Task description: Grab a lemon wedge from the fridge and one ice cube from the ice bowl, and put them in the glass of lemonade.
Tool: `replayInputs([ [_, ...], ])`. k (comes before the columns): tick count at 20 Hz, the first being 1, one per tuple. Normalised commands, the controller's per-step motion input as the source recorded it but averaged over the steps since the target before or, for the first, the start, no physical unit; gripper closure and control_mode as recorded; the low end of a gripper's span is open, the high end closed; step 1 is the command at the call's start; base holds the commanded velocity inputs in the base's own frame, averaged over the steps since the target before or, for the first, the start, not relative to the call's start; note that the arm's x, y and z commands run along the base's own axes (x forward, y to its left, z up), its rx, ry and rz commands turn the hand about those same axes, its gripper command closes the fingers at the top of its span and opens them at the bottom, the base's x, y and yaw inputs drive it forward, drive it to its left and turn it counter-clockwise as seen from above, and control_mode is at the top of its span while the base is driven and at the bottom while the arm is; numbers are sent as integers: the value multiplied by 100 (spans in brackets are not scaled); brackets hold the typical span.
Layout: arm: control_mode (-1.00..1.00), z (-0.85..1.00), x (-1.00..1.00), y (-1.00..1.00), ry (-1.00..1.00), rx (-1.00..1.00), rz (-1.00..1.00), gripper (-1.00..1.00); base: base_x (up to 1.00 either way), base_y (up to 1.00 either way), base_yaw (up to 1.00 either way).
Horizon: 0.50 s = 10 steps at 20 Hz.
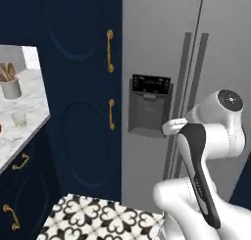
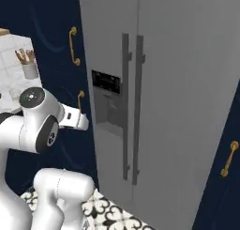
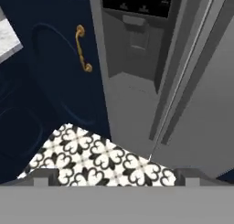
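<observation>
The arm [image 1: 206,151] is glossy white all over, built from fat rounded segments that swell like bulbs at each joint. A round dark grey cap [image 1: 230,100] with a small pale centre and a light rim sits on one joint; from the other side a matching cap [image 2: 31,97] tops the same housing, and a dark grey disc [image 2: 51,136] marks the side of the joint below it. A long black strip [image 1: 200,178] with a faint pale marking runs down one link. The lower casing [image 2: 63,189] is smooth and white, with no cables showing.
</observation>
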Motion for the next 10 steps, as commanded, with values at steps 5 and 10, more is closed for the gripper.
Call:
replayInputs([
  [5,100,0,0,0,0,0,0,-100,-63,1,-76],
  [10,100,0,0,0,0,0,0,-100,-43,37,-66],
])
